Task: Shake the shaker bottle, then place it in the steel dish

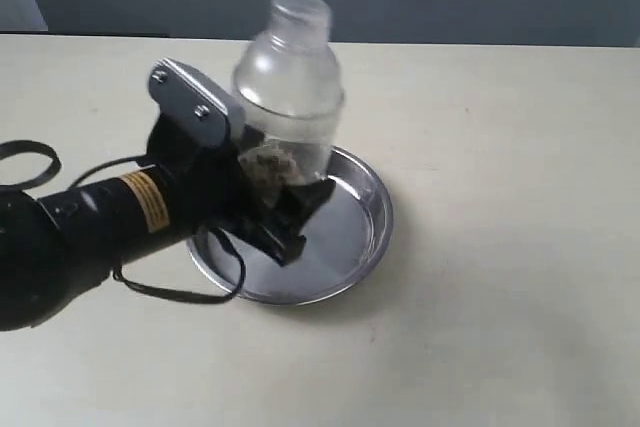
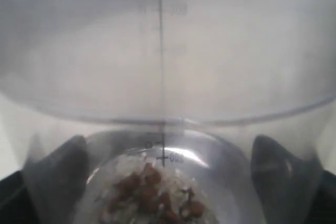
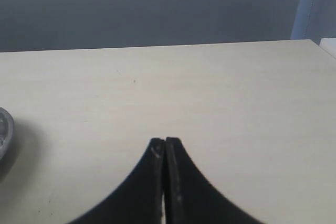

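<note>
The shaker bottle (image 1: 290,87) stands nearly upright over the back of the steel dish (image 1: 375,217), with its narrow cap on top and brown granules (image 1: 268,162) at the bottom. My left gripper (image 1: 295,217) is shut on its lower part, coming in from the left. The fingers hide the base, so I cannot tell whether it touches the dish. In the left wrist view the clear bottle (image 2: 163,77) fills the frame, with granules (image 2: 152,192) between the dark fingers (image 2: 68,166). My right gripper (image 3: 165,141) is shut and holds nothing, over bare table. The dish rim (image 3: 4,129) shows at that view's edge.
The beige table (image 1: 500,297) runs back to a grey wall. A black cable loop (image 1: 30,162) lies at the left beside the left arm. Another cable hangs under the arm near the dish's front rim (image 1: 180,292).
</note>
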Tool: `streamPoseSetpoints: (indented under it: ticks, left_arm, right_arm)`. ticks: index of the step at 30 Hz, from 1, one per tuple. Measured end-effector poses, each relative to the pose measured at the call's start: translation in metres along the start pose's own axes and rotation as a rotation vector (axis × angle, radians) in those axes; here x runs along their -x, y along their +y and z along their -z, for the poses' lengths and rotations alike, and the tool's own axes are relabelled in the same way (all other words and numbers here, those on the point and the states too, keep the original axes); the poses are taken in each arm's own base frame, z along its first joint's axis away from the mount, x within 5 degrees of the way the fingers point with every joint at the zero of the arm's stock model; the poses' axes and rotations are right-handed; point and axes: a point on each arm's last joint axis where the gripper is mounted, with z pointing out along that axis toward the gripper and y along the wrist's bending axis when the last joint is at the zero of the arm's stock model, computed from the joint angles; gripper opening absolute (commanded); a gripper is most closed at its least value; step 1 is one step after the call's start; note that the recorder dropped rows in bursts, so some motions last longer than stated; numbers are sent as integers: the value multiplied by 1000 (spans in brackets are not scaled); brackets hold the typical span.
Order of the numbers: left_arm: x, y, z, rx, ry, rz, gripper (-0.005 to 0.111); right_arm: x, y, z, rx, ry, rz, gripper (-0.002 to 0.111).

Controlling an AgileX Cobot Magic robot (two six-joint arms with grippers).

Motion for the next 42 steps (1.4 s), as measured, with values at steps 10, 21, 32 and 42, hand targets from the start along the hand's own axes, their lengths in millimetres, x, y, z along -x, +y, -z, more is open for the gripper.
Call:
streamPoseSetpoints:
  ticks: [10,21,32,42]
  left_arm:
    - [4,-2,-1,37,-54,74,1]
    - [0,3,1,52,5,-24,0]
    - [-1,1,-2,49,-20,128,1]
    - [-8,-3,-3,-26,16,14,0]
  right_arm:
    - [0,0,0,0,0,0,-1]
    - [0,0,0,0,0,0,-1]
    - [0,0,0,0,0,0,-1]
    - [0,0,0,0,0,0,-1]
